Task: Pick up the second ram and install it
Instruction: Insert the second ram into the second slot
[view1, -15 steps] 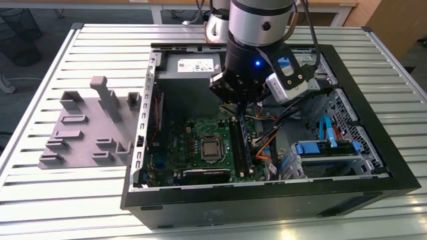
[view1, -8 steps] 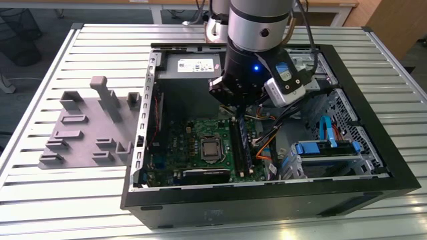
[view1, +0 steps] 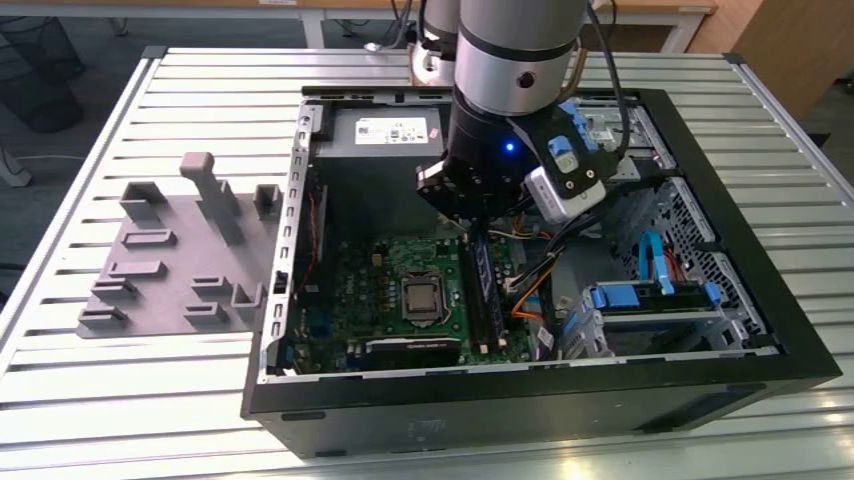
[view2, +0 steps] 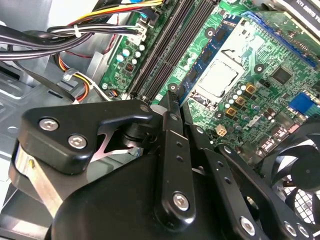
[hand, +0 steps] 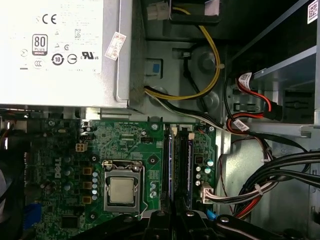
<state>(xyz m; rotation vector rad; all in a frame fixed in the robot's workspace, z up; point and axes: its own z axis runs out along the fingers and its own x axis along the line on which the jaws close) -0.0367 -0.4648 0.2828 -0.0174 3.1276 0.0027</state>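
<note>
Blue second ram (view1: 483, 292) stands on edge in a motherboard (view1: 387, 290) slot inside the case. The gripper (view2: 173, 98) hovers just above its end, fingers (view2: 172, 107) closed on nothing. Seating looks mostly done.

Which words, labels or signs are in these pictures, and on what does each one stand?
Power supply: printed approval marks; the fine print is too small to read.
Sticker on its edge: too small to read.
White label in the exterior view: too small to read.
Motherboard: tiny white lettering, unreadable.
Cable tag: blurred.
</note>
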